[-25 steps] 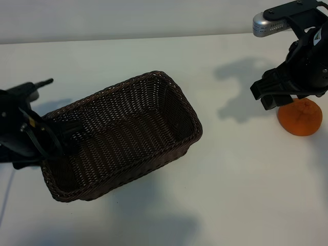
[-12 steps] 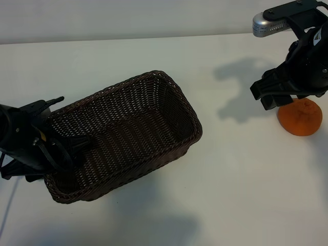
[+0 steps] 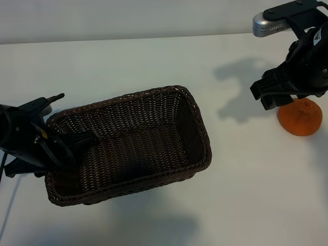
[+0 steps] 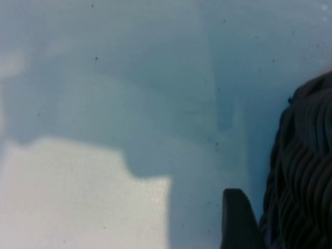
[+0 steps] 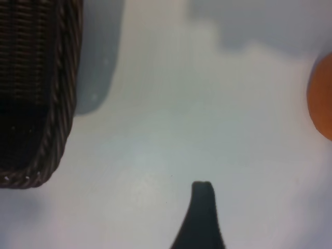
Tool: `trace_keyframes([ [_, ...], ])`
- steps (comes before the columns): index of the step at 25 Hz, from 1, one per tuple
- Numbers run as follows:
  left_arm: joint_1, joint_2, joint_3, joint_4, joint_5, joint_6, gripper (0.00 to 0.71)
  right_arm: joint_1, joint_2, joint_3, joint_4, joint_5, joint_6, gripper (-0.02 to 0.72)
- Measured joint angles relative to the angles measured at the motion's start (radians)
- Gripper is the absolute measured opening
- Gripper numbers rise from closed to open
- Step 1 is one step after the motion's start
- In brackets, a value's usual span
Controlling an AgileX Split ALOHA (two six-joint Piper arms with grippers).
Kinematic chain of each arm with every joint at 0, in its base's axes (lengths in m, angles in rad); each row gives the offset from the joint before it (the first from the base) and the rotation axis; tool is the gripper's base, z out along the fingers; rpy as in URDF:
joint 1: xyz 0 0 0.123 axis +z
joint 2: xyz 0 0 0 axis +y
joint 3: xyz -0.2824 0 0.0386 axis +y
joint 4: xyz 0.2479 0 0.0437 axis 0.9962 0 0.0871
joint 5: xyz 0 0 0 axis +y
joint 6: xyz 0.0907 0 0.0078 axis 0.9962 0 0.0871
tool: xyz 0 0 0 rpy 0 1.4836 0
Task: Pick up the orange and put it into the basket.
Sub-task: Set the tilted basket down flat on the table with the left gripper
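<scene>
The orange (image 3: 300,119) sits on the white table at the far right, its stem end up; its edge shows in the right wrist view (image 5: 322,98). My right gripper (image 3: 269,95) hangs open just left of and above it, holding nothing; one finger (image 5: 201,218) shows over bare table. The dark wicker basket (image 3: 128,97) lies in the middle-left. My left gripper (image 3: 61,146) is at its left end, closed on the short wall, gripping it: one finger inside, the other finger (image 4: 236,220) outside, close against the weave (image 4: 303,171).
Bare white tabletop (image 3: 241,195) lies between the basket and the orange and along the front. The basket's corner (image 5: 62,104) shows in the right wrist view. A white wall runs behind the table's far edge.
The basket has swung round with my left gripper: its right end moved toward the front, so it now lies more level. The left jaws have narrowed. Right arm and orange unchanged.
</scene>
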State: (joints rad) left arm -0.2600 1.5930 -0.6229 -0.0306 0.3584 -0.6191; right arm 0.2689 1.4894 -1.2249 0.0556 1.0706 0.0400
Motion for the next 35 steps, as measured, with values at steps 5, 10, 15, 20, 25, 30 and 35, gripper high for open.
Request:
trace_keyframes([
  [5, 0.000, 0.000, 0.000, -0.004, -0.002, 0.001, 0.411, 0.000, 0.000, 0.000, 0.000, 0.000, 0.000, 0.581],
  [10, 0.000, 0.000, 0.001, -0.033, -0.016, 0.006, 0.410, 0.000, 0.000, 0.000, 0.000, 0.000, -0.001, 0.581],
  [15, 0.000, 0.000, 0.002, -0.074, -0.037, 0.020, 0.409, 0.000, 0.000, 0.000, 0.000, 0.000, -0.001, 0.581],
  [20, 0.000, -0.028, 0.003, -0.111, -0.071, 0.040, 0.409, 0.000, 0.000, 0.000, 0.000, 0.000, -0.001, 0.581],
  [25, 0.000, -0.099, 0.003, -0.123, -0.082, 0.040, 0.409, 0.000, 0.000, 0.000, 0.000, 0.000, 0.000, 0.581],
  [30, 0.000, -0.158, 0.009, -0.134, -0.081, 0.041, 0.409, 0.000, 0.000, 0.000, 0.000, 0.000, 0.000, 0.581],
  [35, 0.000, -0.223, 0.011, -0.150, -0.085, 0.044, 0.407, 0.000, 0.000, 0.000, 0.000, 0.000, -0.001, 0.581],
])
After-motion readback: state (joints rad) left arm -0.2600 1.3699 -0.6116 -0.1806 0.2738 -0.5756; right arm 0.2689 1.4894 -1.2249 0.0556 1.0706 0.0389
